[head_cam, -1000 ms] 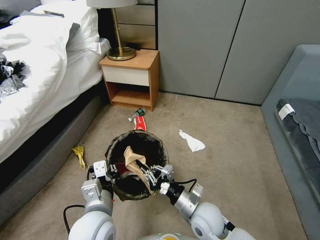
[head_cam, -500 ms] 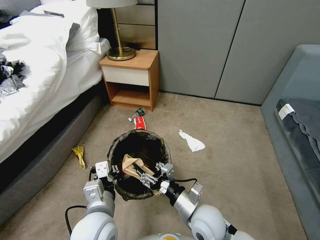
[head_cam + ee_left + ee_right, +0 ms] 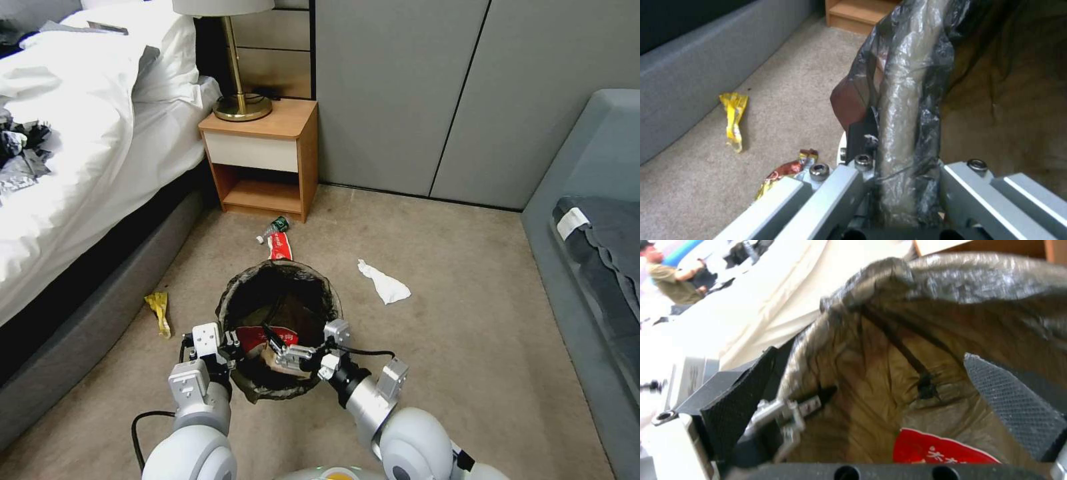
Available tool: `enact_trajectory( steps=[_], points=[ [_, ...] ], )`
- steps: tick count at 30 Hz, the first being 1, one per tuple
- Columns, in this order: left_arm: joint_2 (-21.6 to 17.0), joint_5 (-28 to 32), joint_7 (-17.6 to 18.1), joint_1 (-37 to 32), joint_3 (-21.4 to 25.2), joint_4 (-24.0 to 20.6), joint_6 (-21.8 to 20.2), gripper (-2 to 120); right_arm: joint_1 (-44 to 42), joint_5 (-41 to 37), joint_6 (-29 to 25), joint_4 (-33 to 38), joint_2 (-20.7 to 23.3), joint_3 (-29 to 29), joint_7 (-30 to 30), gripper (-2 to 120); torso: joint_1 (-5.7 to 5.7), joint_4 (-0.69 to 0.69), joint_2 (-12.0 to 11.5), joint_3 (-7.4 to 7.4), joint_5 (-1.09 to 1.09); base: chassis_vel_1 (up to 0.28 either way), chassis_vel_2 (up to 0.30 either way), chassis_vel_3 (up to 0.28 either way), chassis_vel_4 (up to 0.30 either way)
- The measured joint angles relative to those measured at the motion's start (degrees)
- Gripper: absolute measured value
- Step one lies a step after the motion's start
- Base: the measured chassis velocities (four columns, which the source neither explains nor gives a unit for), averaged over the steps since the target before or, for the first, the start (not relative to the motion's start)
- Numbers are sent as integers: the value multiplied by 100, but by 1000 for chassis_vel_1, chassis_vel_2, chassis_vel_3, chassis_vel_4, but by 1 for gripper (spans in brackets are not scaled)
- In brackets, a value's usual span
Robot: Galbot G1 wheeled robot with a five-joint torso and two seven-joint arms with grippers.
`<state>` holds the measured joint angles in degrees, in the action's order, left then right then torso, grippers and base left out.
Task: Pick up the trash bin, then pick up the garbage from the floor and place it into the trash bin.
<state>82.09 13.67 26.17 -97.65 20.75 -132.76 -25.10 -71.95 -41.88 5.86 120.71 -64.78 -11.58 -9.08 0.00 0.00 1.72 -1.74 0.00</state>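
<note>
The left claw (image 3: pixel 223 347) is clamped on the near-left rim of the trash bin (image 3: pixel 280 275), holding it up. The right claw (image 3: pixel 283 347) hangs spread and empty inside the bin's mouth, directly above the brown paper scrap (image 3: pixel 275 358) lying within.

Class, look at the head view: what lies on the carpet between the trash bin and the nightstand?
Two pieces of litter: a red-and-white wrapper just beyond the trash bin, and a small green-labelled bottle nearer the nightstand. The head view shows this.
</note>
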Motion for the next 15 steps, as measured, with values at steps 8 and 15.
enact_trajectory(
  steps=[8, 15],
  points=[
    [5, -66, -24, -11, -18, 21, 21, 0, 57, -63, 528, 310, -141, 49, -654, 100, 0, 0, 0, 0, 0, 0, 0, 0, 0],
    [-3, -42, -24, 86, 69, 126, 31, 0, -226, 488, 232, 700, -64, 371, -381, 100, 0, 0, 0, 0, 0, 0, 0, 0, 0]
  ],
)
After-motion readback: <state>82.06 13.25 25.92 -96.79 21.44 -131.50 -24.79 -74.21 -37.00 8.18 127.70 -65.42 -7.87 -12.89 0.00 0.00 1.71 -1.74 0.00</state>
